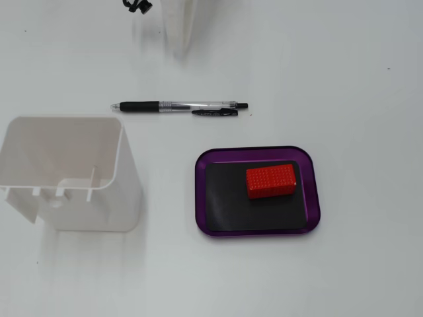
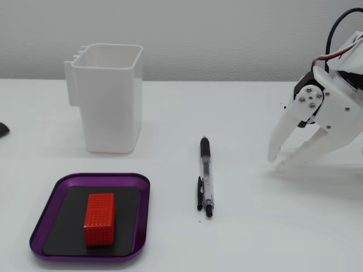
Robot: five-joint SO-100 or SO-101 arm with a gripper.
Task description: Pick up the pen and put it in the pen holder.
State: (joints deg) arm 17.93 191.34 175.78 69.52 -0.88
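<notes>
The pen (image 1: 178, 107), clear with a black grip and clip, lies flat on the white table. In the side fixed view the pen (image 2: 205, 176) lies in the middle, pointing away from the camera. The white pen holder (image 2: 110, 105) stands upright and empty to its left, and it also shows in the top-down fixed view (image 1: 66, 173). My white gripper (image 2: 276, 164) hangs to the right of the pen, well apart from it, tips close together just above the table and holding nothing. Only its lower part (image 1: 180, 46) shows at the top edge.
A purple tray (image 2: 62, 184) with a black mat holds a red block (image 2: 100, 219) at the front left. In the top-down fixed view the tray (image 1: 258, 153) and block (image 1: 271, 181) lie below the pen. A dark object (image 2: 3, 129) sits at the left edge.
</notes>
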